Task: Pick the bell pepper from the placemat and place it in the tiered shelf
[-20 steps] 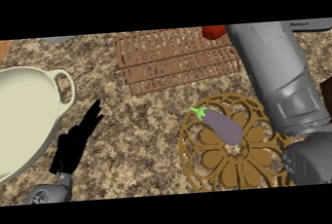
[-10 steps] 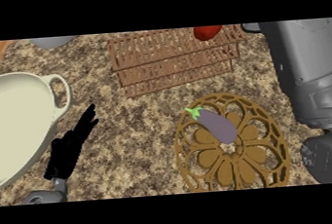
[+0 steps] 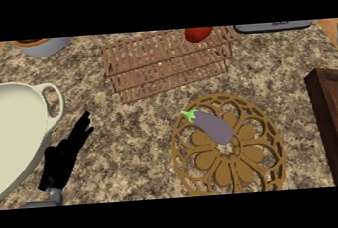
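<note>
A red bell pepper (image 3: 199,33) sits on the top tier of the brown slatted tiered shelf (image 3: 168,64) at the back of the counter, with no hand touching it. The round golden openwork placemat (image 3: 230,156) lies at front right and carries a purple eggplant (image 3: 214,126) with a green stem. My left hand (image 3: 63,155) rests at the lower left beside the pot, fingers straight and holding nothing. My right hand does not show; only slivers of that arm appear at the right edge.
A large cream pot (image 3: 12,137) with a handle fills the left side. A grey bowl (image 3: 44,46) stands at back left, a grey appliance (image 3: 272,26) at back right. A dark wooden board (image 3: 335,124) runs along the right edge.
My right arm has drawn back to the right and left the view, uncovering the dark wooden board. The red pepper stays on the shelf's top tier. The left hand has hardly moved.
</note>
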Robot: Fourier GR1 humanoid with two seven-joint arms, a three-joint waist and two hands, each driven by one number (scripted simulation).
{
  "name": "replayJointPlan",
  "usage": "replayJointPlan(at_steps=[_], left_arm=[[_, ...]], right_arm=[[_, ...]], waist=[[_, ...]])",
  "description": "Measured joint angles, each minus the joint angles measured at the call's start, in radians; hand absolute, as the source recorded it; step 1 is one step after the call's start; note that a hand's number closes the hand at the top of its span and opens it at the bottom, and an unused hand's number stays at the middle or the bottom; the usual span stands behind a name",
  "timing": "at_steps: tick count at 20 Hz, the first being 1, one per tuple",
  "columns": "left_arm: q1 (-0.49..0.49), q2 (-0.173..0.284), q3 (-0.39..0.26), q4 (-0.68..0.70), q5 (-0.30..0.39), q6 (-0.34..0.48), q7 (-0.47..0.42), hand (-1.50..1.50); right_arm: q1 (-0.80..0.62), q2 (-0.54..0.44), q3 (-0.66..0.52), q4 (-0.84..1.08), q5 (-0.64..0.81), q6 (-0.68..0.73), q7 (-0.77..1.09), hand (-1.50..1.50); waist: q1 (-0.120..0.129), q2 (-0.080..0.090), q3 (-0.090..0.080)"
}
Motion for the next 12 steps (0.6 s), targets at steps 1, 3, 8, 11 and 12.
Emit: replayJointPlan(at_steps=[1, 3, 8, 11, 12], left_arm=[[0.003, -0.001, 0.0, -0.002, -0.003, 0.001, -0.005, 0.0], [-0.003, 0.007, 0.011, 0.003, 0.002, -0.008, -0.002, 0.0], [-0.003, -0.012, -0.003, -0.006, -0.022, 0.003, 0.004, 0.0], [0.002, -0.012, 0.002, -0.014, -0.02, -0.006, -0.002, 0.0], [0.006, -0.013, 0.003, -0.021, -0.02, -0.009, 0.002, 0.0]], right_arm=[[0.031, -0.021, -0.003, -0.028, -0.018, 0.039, -0.007, -1.5], [0.097, -0.046, -0.004, -0.099, -0.051, 0.104, -0.004, -1.5], [0.223, -0.125, -0.005, -0.237, -0.134, 0.262, 0.023, -1.5], [0.307, -0.15, -0.011, -0.309, -0.191, 0.334, 0.019, -1.5], [0.325, -0.157, -0.005, -0.322, -0.201, 0.346, 0.019, -1.5]], waist=[[-0.001, 0.0, 0.0], [-0.002, 0.0, 0.0], [0.005, 0.002, 0.0], [0.009, 0.004, -0.001], [0.012, 0.005, -0.002]])
